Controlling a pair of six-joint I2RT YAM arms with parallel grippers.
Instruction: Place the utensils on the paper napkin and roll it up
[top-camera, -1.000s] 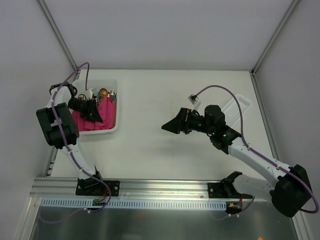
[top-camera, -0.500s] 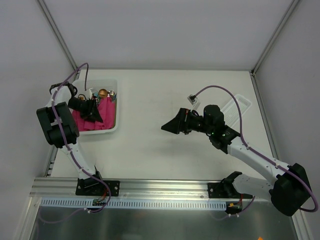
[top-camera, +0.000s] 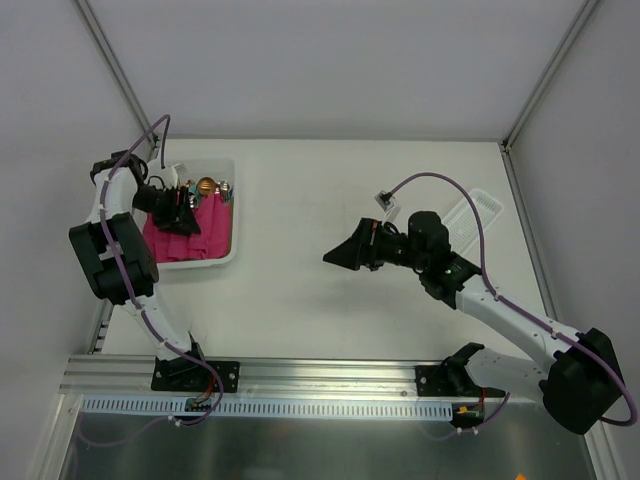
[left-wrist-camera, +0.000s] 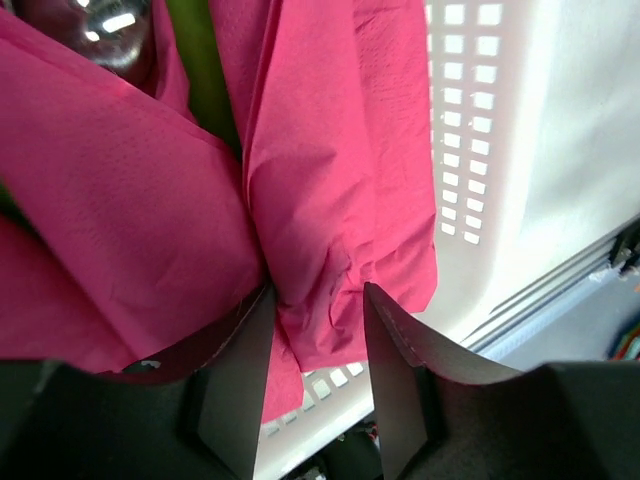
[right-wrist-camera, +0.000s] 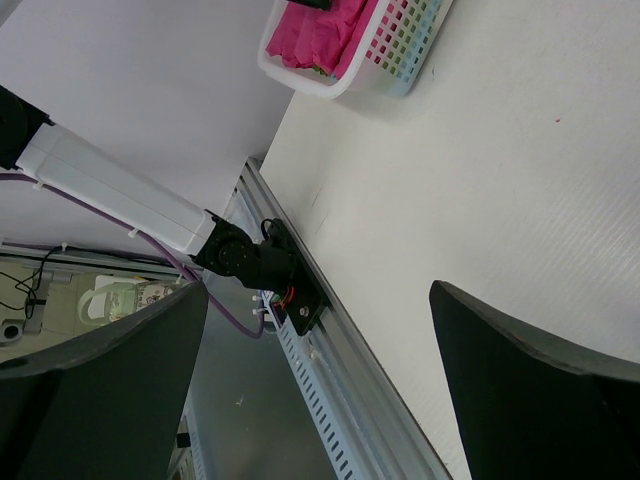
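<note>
My left gripper (top-camera: 178, 210) reaches into the white basket (top-camera: 226, 258) at the far left, among magenta-pink napkin bundles (top-camera: 212, 225). In the left wrist view its jaws (left-wrist-camera: 317, 290) stand a little apart around a crumpled pink fold (left-wrist-camera: 320, 200), and I see no squeeze. A round copper spoon bowl (top-camera: 205, 185) pokes from the bundles' far end, and it shows as a dark shiny bowl (left-wrist-camera: 100, 30) beside a green handle (left-wrist-camera: 200, 70). No flat napkin sheet is in view. My right gripper (top-camera: 338, 254) hovers wide open over mid-table, holding nothing (right-wrist-camera: 320, 290).
A long white slotted tray (top-camera: 472, 212) lies at the right, behind the right arm. The basket's perforated wall (left-wrist-camera: 480, 150) is close to the left fingers. The right wrist view shows the basket (right-wrist-camera: 390, 50) far off and the aluminium rail (right-wrist-camera: 330, 350) at the table's near edge.
The left gripper has shifted a little up and back toward the basket's left wall. The right arm has stayed still.
</note>
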